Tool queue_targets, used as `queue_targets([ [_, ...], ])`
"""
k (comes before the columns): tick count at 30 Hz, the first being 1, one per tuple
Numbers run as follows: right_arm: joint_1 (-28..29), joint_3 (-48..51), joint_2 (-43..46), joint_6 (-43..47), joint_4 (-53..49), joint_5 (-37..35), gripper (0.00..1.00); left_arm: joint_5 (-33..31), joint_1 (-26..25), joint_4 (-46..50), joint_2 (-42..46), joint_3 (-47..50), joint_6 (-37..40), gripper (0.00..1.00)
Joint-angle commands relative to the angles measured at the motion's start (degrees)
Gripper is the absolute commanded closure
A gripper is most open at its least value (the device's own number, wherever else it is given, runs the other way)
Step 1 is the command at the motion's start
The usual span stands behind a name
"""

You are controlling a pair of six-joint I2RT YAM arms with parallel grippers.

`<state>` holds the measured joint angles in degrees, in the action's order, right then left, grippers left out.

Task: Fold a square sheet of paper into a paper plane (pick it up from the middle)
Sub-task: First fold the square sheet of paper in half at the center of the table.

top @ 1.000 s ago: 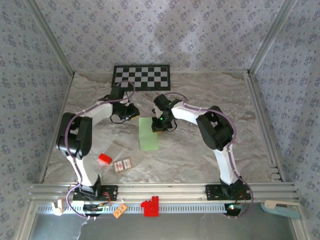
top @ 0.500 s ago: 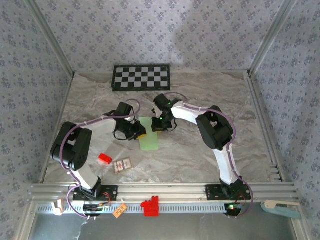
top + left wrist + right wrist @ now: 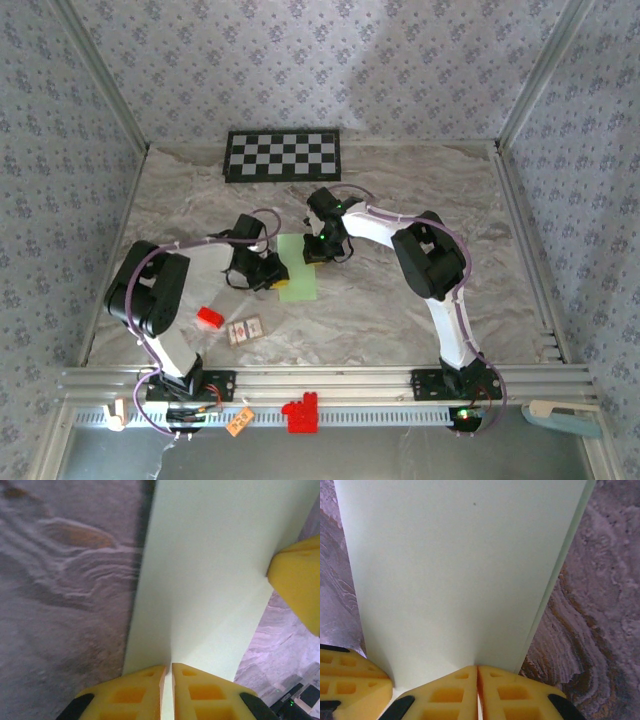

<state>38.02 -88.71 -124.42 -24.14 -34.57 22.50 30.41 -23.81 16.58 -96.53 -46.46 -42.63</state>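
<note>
Pale green sheet of paper [image 3: 297, 270], thin, smooth and matte, lies at the middle of the grey, marble-veined tabletop [image 3: 450, 190] as a narrow rectangle. Its long axis runs from my side toward the back wall, the far end leaning slightly left. In the right wrist view a second layer edge peeks out along one long side, so I read it as doubled over, with straight edges and square corners. I see the left gripper [image 3: 167, 679] at the paper's near left edge, its yellow waffle-patterned pads closed to a hairline slit with the paper not gripped between them and a faint ridge running up from the slit. The right gripper [image 3: 477, 677] sits partway along the paper's right long edge, its yellow pads pressed together on the paper's edge. The two grippers are close together, and each wrist camera catches a pad of the other. A flat black-and-white checkerboard panel [image 3: 281, 155] lies against the back wall, and a small red block [image 3: 209, 318] sits near the left arm.
</note>
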Motion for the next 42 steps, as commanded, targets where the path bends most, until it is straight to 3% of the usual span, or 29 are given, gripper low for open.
queue_targets([
  [1,-0.7,4.9,-7.2,0.0,-10.4,-11.4,0.89,-6.5,2.3,10.1,2.3,3.1,2.5,0.86],
  [4,-0.8,4.9,-7.1,0.1,-10.4,-11.8,0.89,-5.9,2.7,11.5,6.5,1.9,2.7,0.85],
  [8,-0.8,5.1,-7.1,-0.2,-9.8,-11.8,0.89,-0.8,1.2,6.5,10.3,0.5,-0.2,0.85],
  [12,-0.6,5.3,-7.1,-0.5,-9.5,-11.7,0.89,1.3,-1.7,2.4,9.4,-0.2,-2.7,0.85],
  [24,-0.6,5.3,-7.3,-0.4,-9.5,-11.5,0.89,-1.9,-3.0,3.8,1.4,3.6,-0.5,0.86],
  [29,-0.7,5.0,-7.4,-0.2,-9.9,-11.7,0.89,-7.3,-2.3,11.2,3.0,5.5,2.8,0.86],
  [33,-0.7,4.9,-7.2,0.0,-9.9,-11.7,0.89,-6.0,0.1,13.5,7.5,5.9,3.1,0.86],
  [38,-0.8,4.9,-7.1,-0.2,-9.7,-11.6,0.89,-0.2,-0.6,6.6,12.0,3.7,-1.4,0.86],
  [42,-0.8,5.4,-7.0,-0.4,-9.0,-11.3,0.89,1.2,-2.2,0.9,10.8,4.9,-5.0,0.87],
])
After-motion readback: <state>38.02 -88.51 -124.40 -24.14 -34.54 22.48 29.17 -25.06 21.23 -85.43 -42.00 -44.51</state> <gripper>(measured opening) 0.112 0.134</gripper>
